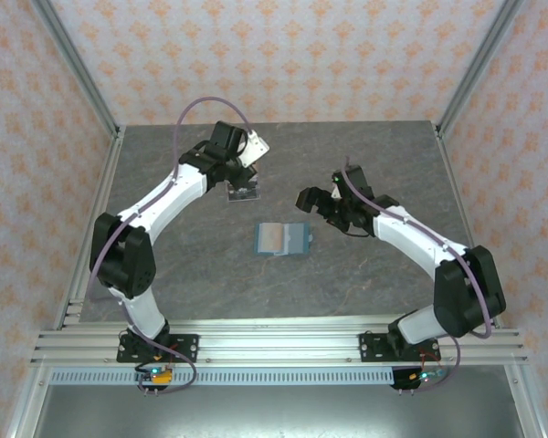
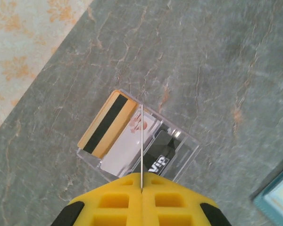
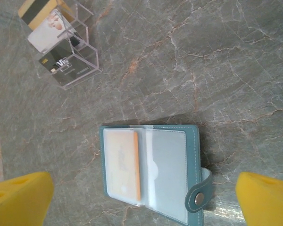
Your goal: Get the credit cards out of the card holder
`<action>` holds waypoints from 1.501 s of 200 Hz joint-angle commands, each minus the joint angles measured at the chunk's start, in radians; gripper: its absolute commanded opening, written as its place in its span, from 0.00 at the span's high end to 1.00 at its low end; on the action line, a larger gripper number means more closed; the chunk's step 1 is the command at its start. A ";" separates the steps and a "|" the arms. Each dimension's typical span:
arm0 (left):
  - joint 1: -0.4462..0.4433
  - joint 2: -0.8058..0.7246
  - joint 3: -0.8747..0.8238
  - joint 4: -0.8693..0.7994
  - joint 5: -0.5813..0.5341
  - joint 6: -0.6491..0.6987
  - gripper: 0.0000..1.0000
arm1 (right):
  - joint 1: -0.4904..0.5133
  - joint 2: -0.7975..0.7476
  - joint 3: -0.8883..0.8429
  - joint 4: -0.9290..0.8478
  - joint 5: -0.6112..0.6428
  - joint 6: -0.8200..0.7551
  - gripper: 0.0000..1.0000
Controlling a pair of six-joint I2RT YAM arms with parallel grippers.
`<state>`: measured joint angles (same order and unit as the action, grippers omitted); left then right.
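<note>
While my left gripper (image 2: 141, 188) pinches a thin card (image 2: 141, 146) edge-on above the clear acrylic tray (image 2: 188, 147) toward the table's far edge, three cards sit in it: a tan striped card (image 2: 106, 125), a white card (image 2: 132, 141) and a glossy black card (image 2: 162, 153). My right gripper (image 1: 315, 203) hangs with its fingers wide apart over the teal stitched card holder (image 3: 167, 169), which lies open at the table's centre. I judge the job mostly done, with at least the orange card (image 3: 122, 165) left in its clear sleeve.

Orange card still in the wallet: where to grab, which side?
Its long edge by the centre crease: the orange card lies flat in a clear sleeve of the card holder; that edge looks exposed. Come from above, probably sliding it creaseward.
</note>
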<state>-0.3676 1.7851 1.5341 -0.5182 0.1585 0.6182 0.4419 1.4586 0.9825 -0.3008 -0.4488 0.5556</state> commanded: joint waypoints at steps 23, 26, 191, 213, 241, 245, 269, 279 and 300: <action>0.057 0.145 0.213 -0.241 0.161 0.277 1.00 | -0.022 0.023 0.032 0.015 -0.020 -0.004 0.01; 0.060 0.162 0.231 -0.261 0.168 0.286 1.00 | -0.026 0.023 0.032 0.016 -0.019 -0.002 0.01; 0.140 0.424 0.513 -0.515 0.297 0.501 1.00 | -0.046 0.152 0.126 0.119 -0.059 0.097 0.01; 0.144 0.438 0.515 -0.506 0.301 0.507 1.00 | -0.047 0.166 0.131 0.117 -0.059 0.097 0.01; 0.144 0.465 0.536 -0.494 0.268 0.510 1.00 | -0.047 0.180 0.133 0.114 -0.065 0.095 0.01; 0.143 0.468 0.540 -0.497 0.269 0.511 1.00 | -0.047 0.181 0.133 0.115 -0.068 0.095 0.01; 0.142 0.490 0.569 -0.516 0.275 0.512 1.00 | -0.047 0.199 0.140 0.132 -0.083 0.099 0.01; 0.144 0.497 0.571 -0.519 0.275 0.513 1.00 | -0.047 0.205 0.145 0.136 -0.086 0.101 0.01; 0.143 0.508 0.576 -0.514 0.271 0.504 1.00 | -0.048 0.214 0.153 0.138 -0.093 0.100 0.01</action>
<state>-0.2329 2.2787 2.0781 -0.9958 0.4381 1.1091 0.3965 1.6604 1.0981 -0.1856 -0.5255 0.6464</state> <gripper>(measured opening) 0.048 0.993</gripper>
